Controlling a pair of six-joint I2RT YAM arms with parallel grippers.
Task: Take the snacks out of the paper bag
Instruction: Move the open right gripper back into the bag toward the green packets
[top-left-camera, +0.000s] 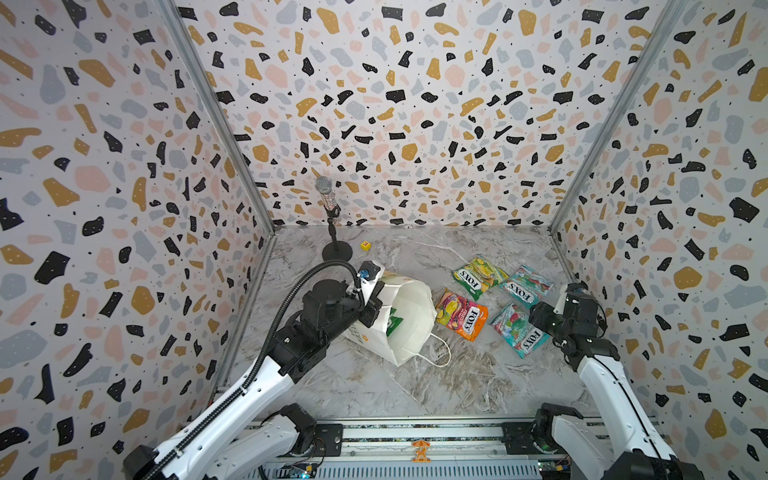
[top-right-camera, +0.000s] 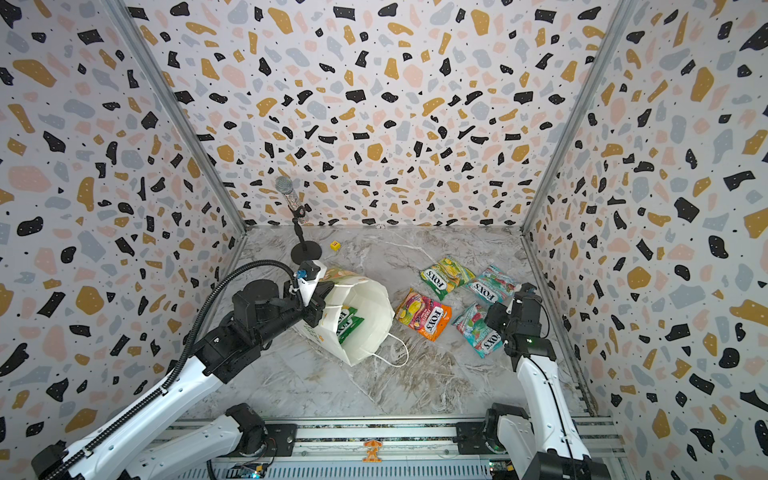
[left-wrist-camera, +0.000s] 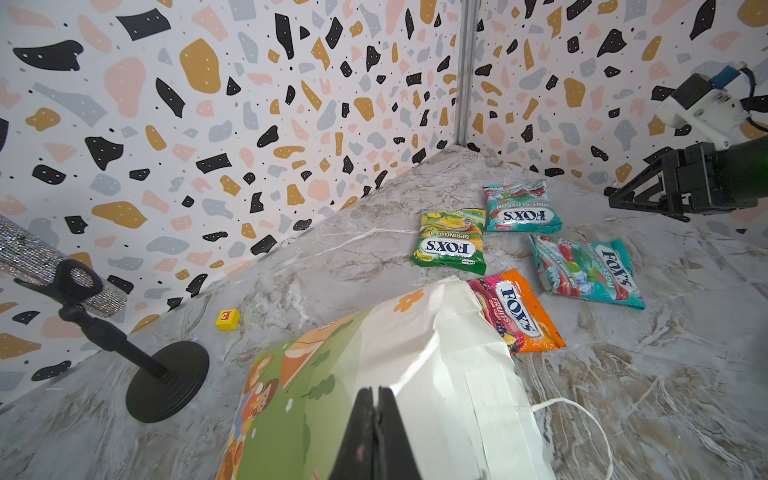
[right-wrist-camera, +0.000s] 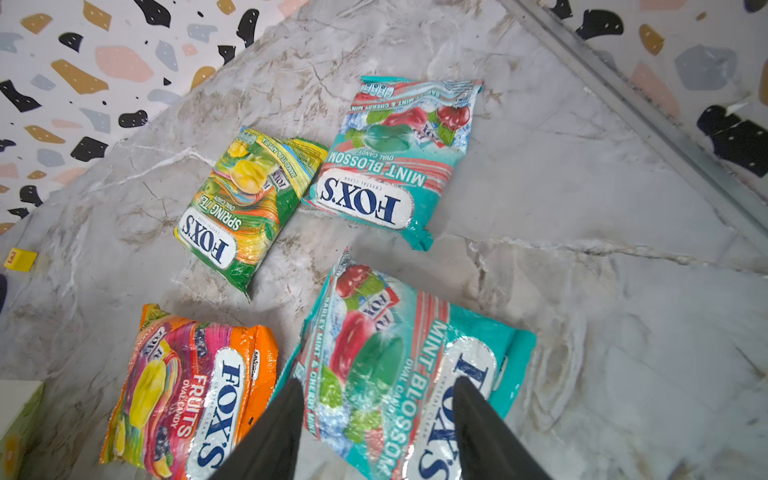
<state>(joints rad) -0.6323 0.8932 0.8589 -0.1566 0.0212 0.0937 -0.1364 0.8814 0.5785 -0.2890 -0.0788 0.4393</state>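
Four glossy, crinkled pouches lie flat on my marble surface (top-left-camera: 415, 386): green pouch (right-wrist-camera: 245, 208), orange pouch (right-wrist-camera: 187, 390), far teal pouch (right-wrist-camera: 395, 162), near teal pouch (right-wrist-camera: 415, 357). My right claw (right-wrist-camera: 379, 381) hangs spread wide above the near one, gripping nothing. My left claw (left-wrist-camera: 376, 395) pinches tight on the wall of the tipped white paper bag (top-left-camera: 409, 324); inside, seemingly a second green pouch (top-right-camera: 347, 322).

Lab robot booth; terrazzo-print walls (top-left-camera: 395, 104)

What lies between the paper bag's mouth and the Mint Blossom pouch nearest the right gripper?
The orange Fruits pouch lies flat between the paper bag and that Mint Blossom pouch, seen in both top views.
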